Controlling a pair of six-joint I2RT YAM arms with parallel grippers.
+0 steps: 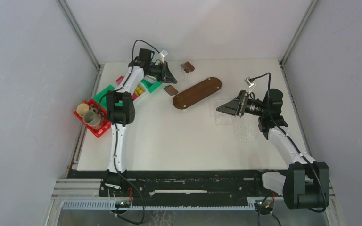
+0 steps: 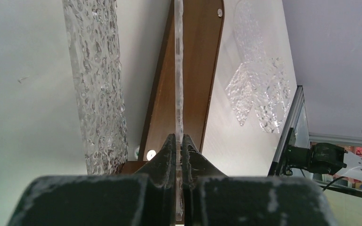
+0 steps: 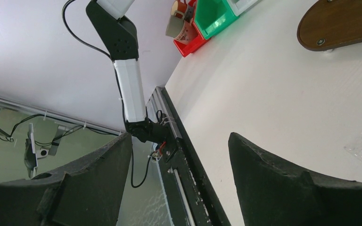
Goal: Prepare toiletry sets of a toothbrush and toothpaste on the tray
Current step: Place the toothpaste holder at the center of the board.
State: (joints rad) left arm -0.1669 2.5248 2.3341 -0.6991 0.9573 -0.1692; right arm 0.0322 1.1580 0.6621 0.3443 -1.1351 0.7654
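Note:
My left gripper reaches to the back of the table, left of the brown oval tray. In the left wrist view it is shut on a thin clear flat strip, seen edge-on and pointing along the tray; I cannot tell what the strip is. My right gripper is open and empty, right of the tray. In its own view it hangs over the table. Two small brown blocks sit by the tray. Yellow-red tubes lie in a white bin.
A red bin at the left edge holds a beige cup and a grey mug. Clear textured plastic lies under the right arm; it also shows in the left wrist view, with a bubbly clear strip to its left.

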